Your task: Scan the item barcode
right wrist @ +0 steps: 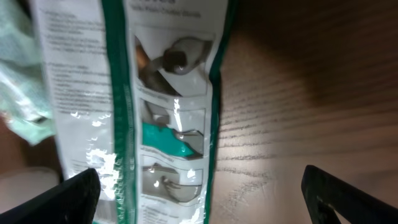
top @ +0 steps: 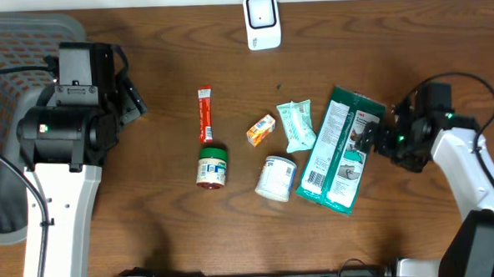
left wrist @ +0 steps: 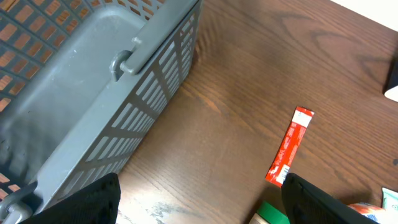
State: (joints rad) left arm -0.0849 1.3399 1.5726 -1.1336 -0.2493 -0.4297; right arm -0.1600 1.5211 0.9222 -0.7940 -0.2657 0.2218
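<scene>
right gripper (right wrist: 199, 186) spread (low over green pack (right wrist: 124, 93)) | left gripper (left wrist: 202, 194) spread beside basket (left wrist: 81, 81)

The left arm (top: 62, 205) stands on the 9 o'clock side. Its white link runs up toward 12, and its black wrist (top: 81, 79) bends over at the top. The left gripper (top: 133, 102) points out toward 3 to 4 o'clock, its fingers (left wrist: 93, 199) spread wide and holding nothing. The right arm (top: 467, 161) rises on the 3 o'clock side and bends in toward 9. The right gripper (top: 371, 138) faces 9 o'clock, tipped downward, with its fingers (right wrist: 68, 196) wide apart too and clamped on nothing.
</scene>
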